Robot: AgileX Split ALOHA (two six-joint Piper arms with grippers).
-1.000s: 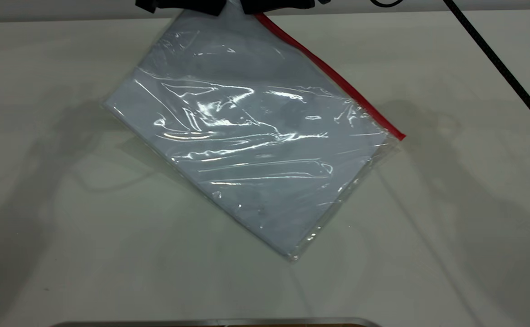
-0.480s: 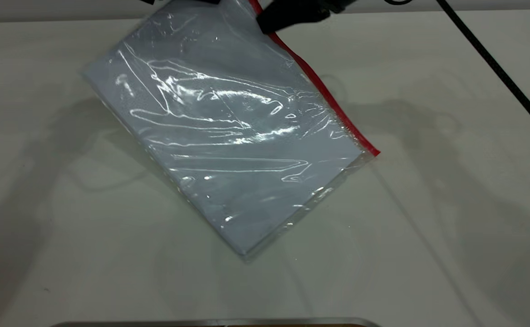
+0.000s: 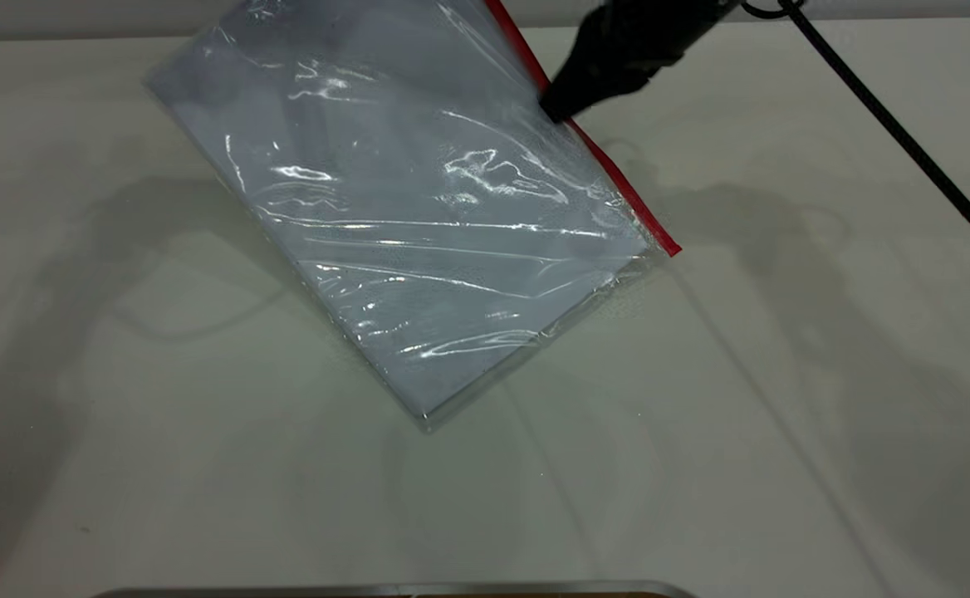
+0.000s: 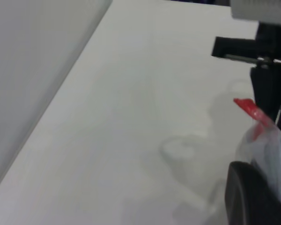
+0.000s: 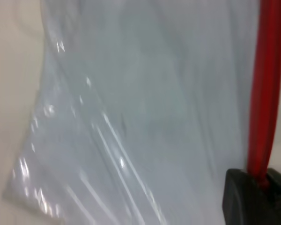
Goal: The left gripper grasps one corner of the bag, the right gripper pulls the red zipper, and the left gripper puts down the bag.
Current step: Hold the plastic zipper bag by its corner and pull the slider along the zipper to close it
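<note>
The bag (image 3: 418, 208), a clear pouch with white sheets inside, hangs tilted, and its lowest corner touches the table. The red zipper (image 3: 618, 178) runs down its right edge. My right gripper (image 3: 558, 110) is shut on the red zipper partway down that edge; in the right wrist view the red zipper (image 5: 264, 84) runs into its black jaws (image 5: 264, 185), with the bag (image 5: 154, 93) beside it. My left gripper is above the exterior view's top edge. In the left wrist view the left gripper (image 4: 257, 197) holds the corner of the bag (image 4: 269, 140), where the red strip (image 4: 246, 105) ends.
The white table (image 3: 784, 415) spreads all round the bag. A thin black cable (image 3: 908, 124) trails from the right arm across the back right. A grey metal edge (image 3: 394, 590) lies along the near side. A black arm part (image 4: 267, 70) shows beyond the held corner.
My right gripper has slid down the red zipper, away from the held corner. The bag has been lifted higher and its lowest corner has moved left and back.
</note>
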